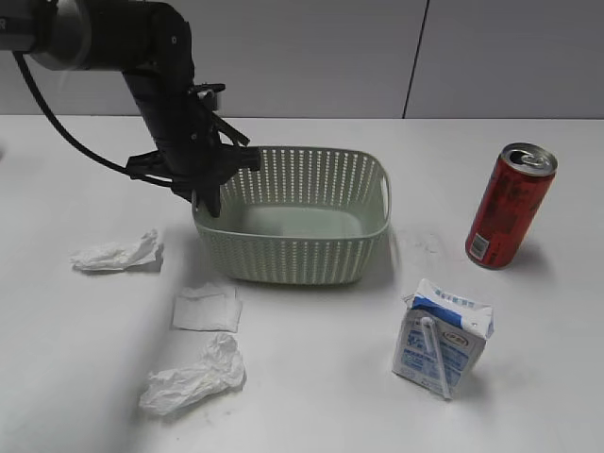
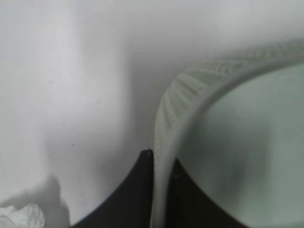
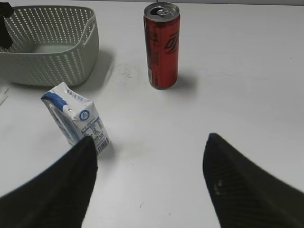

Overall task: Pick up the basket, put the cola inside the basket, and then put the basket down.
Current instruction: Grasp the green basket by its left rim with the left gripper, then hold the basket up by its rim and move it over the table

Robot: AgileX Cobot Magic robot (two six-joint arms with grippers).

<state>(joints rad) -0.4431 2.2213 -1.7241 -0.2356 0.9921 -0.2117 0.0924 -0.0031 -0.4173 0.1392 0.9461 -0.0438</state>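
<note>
The pale green slotted basket stands on the white table, empty. My left gripper is at its left end, one finger outside and one inside the wall. In the left wrist view the gripper is shut on the basket rim. The red cola can stands upright at the right, apart from the basket. It also shows in the right wrist view, far ahead of my open, empty right gripper. The basket shows there at the top left. The right arm is out of the exterior view.
A blue-and-white drink carton with a straw stands in front of the can, and in the right wrist view just ahead of the left finger. Crumpled tissues and a flat tissue lie left of the basket.
</note>
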